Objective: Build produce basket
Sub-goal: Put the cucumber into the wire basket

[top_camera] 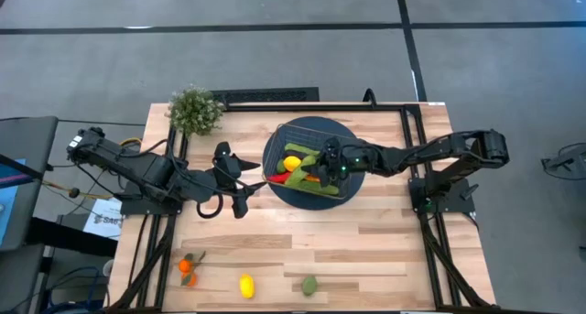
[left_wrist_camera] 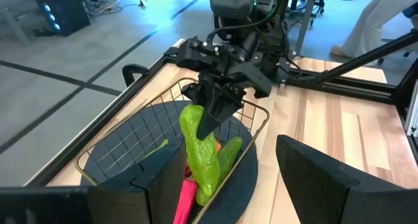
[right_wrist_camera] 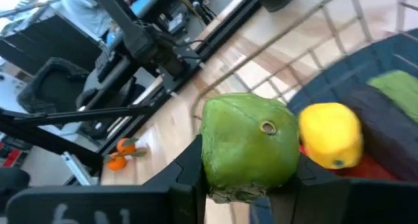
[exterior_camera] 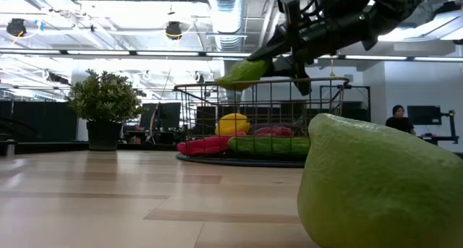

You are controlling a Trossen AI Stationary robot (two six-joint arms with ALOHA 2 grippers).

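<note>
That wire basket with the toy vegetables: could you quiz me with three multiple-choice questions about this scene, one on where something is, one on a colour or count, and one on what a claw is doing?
1. Where does the basket stand?
A. On a round dark blue mat
B. On the floor
C. On the bare wood beside the plant

2. How many pieces of produce lie loose along the table's near edge?
A. One
B. Three
C. Six

3. What is the right claw doing?
A. Resting open on the table
B. Holding a green pepper above the basket
C. Gripping the plant

Answers:
1. A, the high view shows the mat under the basket.
2. B, an orange piece, a lemon and a green fruit lie there.
3. B, the green pepper hangs clamped over the basket; the left claw waits nearby, open.
</note>
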